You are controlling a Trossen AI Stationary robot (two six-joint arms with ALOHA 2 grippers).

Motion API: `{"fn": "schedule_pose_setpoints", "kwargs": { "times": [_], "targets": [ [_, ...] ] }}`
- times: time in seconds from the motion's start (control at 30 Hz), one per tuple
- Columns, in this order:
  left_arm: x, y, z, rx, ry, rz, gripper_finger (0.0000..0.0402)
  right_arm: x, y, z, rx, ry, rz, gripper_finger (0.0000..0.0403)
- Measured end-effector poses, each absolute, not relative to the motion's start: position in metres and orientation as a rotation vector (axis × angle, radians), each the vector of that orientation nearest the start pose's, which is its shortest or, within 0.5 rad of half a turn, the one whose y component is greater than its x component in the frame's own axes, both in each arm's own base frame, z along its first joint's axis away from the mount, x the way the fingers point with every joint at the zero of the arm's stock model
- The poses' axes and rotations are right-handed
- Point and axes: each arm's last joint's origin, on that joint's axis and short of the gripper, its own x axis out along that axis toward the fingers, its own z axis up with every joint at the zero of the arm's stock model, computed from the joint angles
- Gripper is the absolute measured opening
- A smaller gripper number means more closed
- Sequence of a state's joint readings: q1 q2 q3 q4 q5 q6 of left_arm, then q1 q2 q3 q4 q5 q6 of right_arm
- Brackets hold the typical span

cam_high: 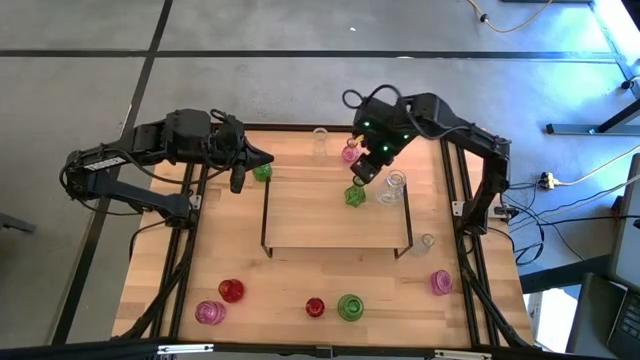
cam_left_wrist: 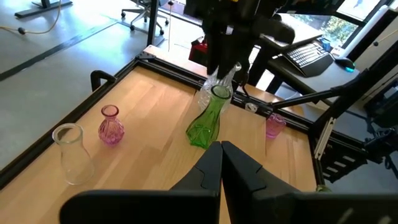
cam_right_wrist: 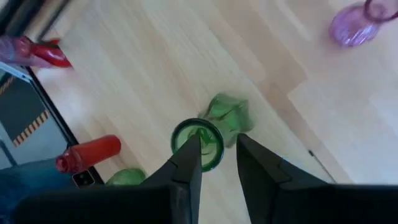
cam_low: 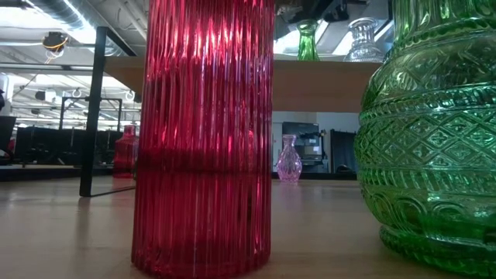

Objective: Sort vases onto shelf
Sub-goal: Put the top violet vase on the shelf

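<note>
- Over the shelf's (cam_high: 300, 215) back right part I have the right gripper (cam_high: 360, 172) poised above a green bottle vase (cam_high: 355, 194), which stands on the shelf top and leans in the left wrist view.
- From the right wrist view its fingers (cam_right_wrist: 186, 165) sit parted on either side of the vase's rim (cam_right_wrist: 198, 138); I can't tell if they touch the glass.
- Beside it on the shelf stands a clear vase (cam_high: 393, 187).
- At the table's (cam_high: 160, 270) back left, the left gripper (cam_high: 238, 180) waits with its fingers pressed together, holding nothing, next to a small green vase (cam_high: 262, 172).
- Behind the shelf I see a pink vase (cam_high: 350, 153) and a clear one (cam_high: 320, 142).
- Along the table's front edge stand red (cam_high: 231, 291), pink (cam_high: 209, 312) and green (cam_high: 350, 306) vases.
- No readable writing or labels that I can make out.
</note>
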State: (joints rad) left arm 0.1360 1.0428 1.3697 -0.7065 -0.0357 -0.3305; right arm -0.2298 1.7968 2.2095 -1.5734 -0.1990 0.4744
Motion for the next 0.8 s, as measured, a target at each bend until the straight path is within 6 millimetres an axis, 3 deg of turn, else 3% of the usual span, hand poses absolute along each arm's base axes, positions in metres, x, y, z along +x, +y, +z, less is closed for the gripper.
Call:
{"fn": "schedule_pose_setpoints", "kwargs": {
  "times": [0.27, 0.47, 0.6, 0.8],
  "targets": [
    [0.191, 0.026, 0.430, -0.351, 0.361, 0.208, 0.0000, 0.296, -0.068, 0.469, 0.588, 0.855, -0.380, 0.0085],
    [0.204, 0.033, 0.422, -0.357, 0.399, 0.233, 0.0000, 0.296, -0.076, 0.482, 0.486, 0.671, -0.516, 0.0085],
    [0.215, 0.038, 0.415, -0.371, 0.434, 0.234, 0.0000, 0.305, -0.098, 0.475, 0.495, 0.660, -0.587, 0.0085],
    [0.227, 0.042, 0.407, -0.391, 0.477, 0.204, 0.0000, 0.325, -0.149, 0.442, 0.562, 0.725, -0.723, 0.0085]
  ]
}}
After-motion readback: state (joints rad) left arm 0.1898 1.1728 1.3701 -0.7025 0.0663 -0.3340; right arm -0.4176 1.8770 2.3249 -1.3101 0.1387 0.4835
